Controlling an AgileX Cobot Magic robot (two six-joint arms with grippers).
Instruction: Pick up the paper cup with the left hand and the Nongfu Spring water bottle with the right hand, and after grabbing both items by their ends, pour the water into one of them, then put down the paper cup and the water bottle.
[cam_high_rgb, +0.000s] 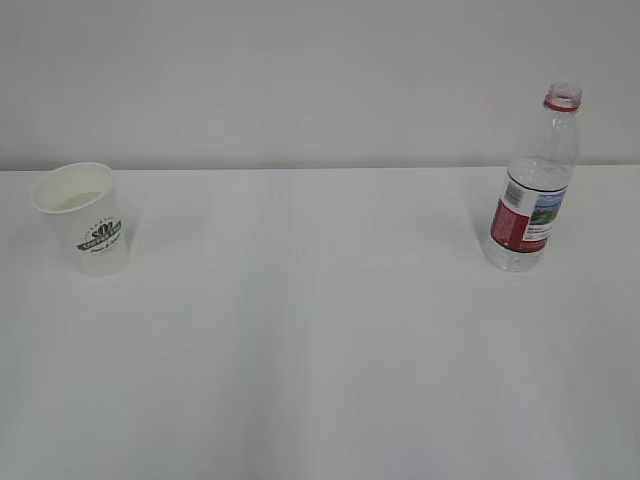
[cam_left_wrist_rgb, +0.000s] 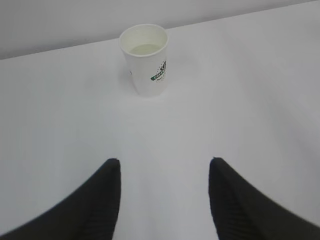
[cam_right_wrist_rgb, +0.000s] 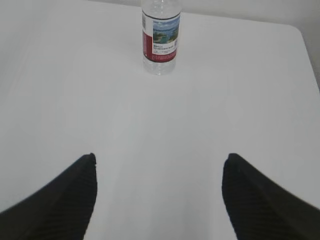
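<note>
Cup (cam_left_wrist_rgb: 145, 59) light, crushable: grip mid-wall gently. Bottle (cam_right_wrist_rgb: 160, 37), uncapped, slippery, stands well apart from cup. Both claws spread, empty.

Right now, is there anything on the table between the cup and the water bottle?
No. In the exterior view only bare white table lies between the paper cup and the Nongfu Spring water bottle. They stand far apart.

We see a plain white bench (cam_high_rgb: 320, 350) filling the lower frame, pale grey wall (cam_high_rgb: 300, 70) across the top.
</note>
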